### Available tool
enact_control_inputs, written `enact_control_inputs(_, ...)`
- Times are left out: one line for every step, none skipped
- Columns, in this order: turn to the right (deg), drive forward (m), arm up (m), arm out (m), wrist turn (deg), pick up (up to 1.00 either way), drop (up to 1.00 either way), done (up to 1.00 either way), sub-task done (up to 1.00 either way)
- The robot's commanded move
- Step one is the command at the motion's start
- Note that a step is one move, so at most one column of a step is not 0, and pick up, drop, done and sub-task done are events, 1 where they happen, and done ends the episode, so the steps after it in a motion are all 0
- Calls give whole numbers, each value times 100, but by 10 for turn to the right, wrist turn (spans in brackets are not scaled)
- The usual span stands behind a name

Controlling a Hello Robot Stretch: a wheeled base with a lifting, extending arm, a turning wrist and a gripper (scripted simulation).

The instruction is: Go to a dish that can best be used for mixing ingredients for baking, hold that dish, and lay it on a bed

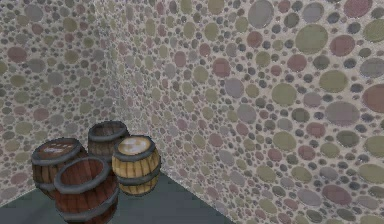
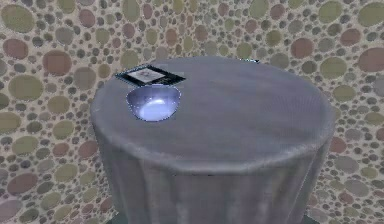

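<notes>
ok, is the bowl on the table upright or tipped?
Upright: the bowl sits on the round table with its rim up and its inside showing.

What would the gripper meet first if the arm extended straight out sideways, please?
Probably the grey-draped round table, its cloth or top depending on arm height; the bowl sits toward the arm side view's left.

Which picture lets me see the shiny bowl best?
The arm side view: the bowl sits whole on the round cloth-covered table, near its left edge, beside a flat dark thing. The forward view looks at barrels in a corner.
</notes>
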Motion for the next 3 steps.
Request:
enact_control_inputs(0, 0, 38, 0, 0, 0, 0, 0, 0)
enact_control_inputs(0, 0, 0, 26, 0, 0, 0, 0, 0)
enact_control_inputs(0, 0, 0, 0, 450, 0, 0, 0, 0)
